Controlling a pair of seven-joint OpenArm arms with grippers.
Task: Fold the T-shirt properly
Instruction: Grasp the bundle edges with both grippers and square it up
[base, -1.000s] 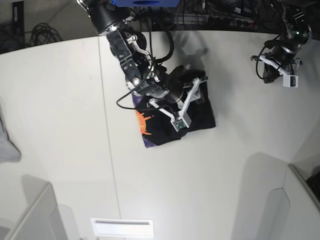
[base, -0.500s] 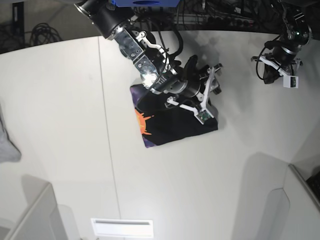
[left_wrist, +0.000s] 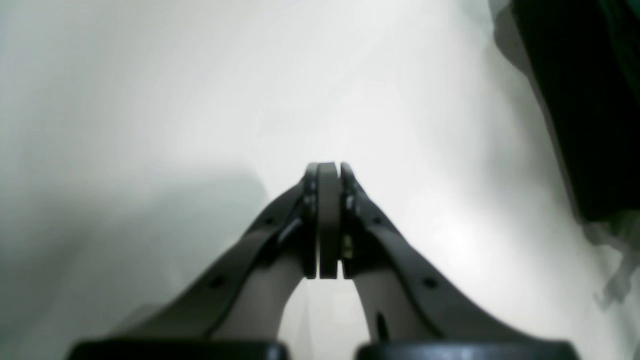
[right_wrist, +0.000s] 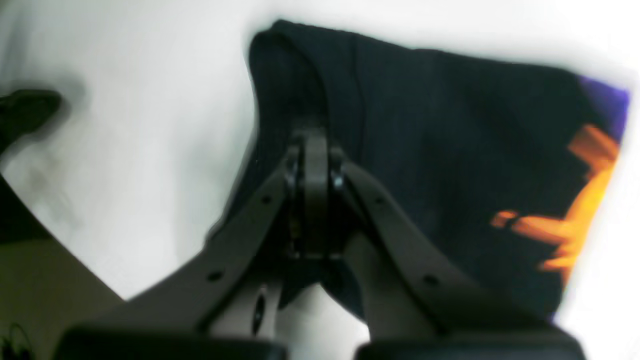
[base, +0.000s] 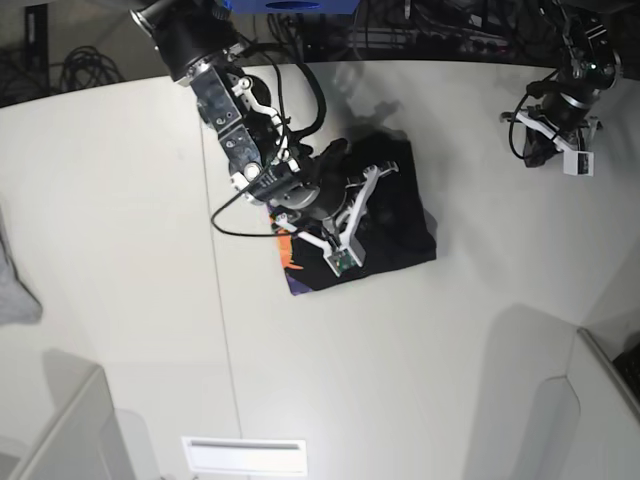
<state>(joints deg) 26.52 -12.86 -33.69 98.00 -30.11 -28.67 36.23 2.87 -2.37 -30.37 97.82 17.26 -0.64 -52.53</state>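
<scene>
A grey cloth (base: 15, 290) is seen at the near left edge of the white surface (base: 120, 250). Toward the middle, the folded black T-shirt (base: 395, 215) is laid flat, its orange and purple print at one end. Above it the right claw (right_wrist: 312, 145) is held with jaws pressed together, nothing gripped. At the far right corner, the left claw (left_wrist: 327, 172) is likewise closed and empty.

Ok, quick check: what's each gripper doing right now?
Left gripper: closed, empty, over bare table.
Right gripper: closed, over the folded T-shirt; cannot tell whether it pinches any cloth.
</scene>
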